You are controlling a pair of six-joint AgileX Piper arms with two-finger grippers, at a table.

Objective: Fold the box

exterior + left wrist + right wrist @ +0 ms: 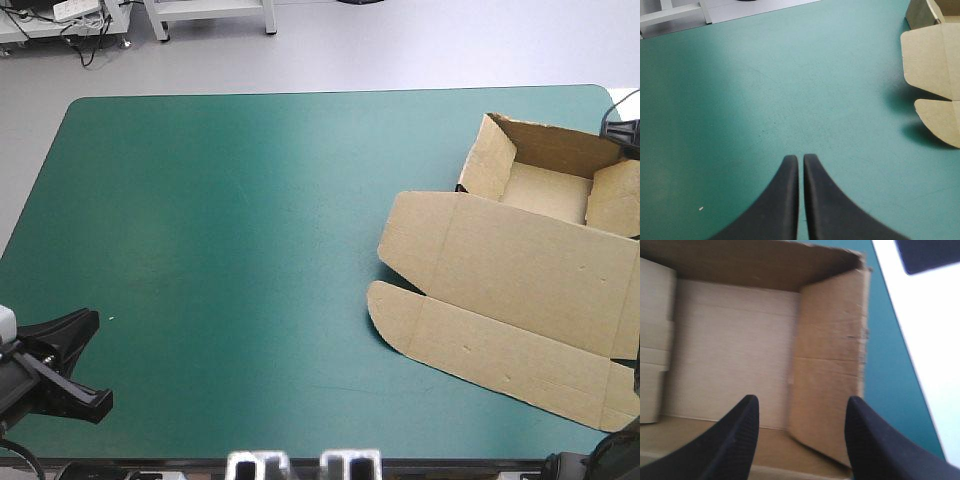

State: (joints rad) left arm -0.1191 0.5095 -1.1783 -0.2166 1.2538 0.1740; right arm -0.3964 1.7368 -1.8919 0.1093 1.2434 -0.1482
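The brown box (pixel 520 275) lies at the table's right side. Its far part is an open tray (pixel 545 192) with walls raised, and the lid panel and front flaps lie flat toward the near edge. My right gripper (pixel 802 401) is open above the tray, with a side wall (pixel 830 365) of the box (pixel 730 350) ahead between its fingers. Only a black bit of this right gripper (pixel 622 130) shows at the tray's far right corner. My left gripper (pixel 85 325) is shut with nothing in it near the front left corner. From the left gripper (pixel 801 159), the box (pixel 932 65) lies far ahead and to the side.
The teal-green cover (pixel 230 230) stretches bare between the left gripper and the box. The table's right edge (pixel 890 340) runs close beside the tray's wall. A tiny white speck (pixel 700 208) lies on the cover near the left gripper.
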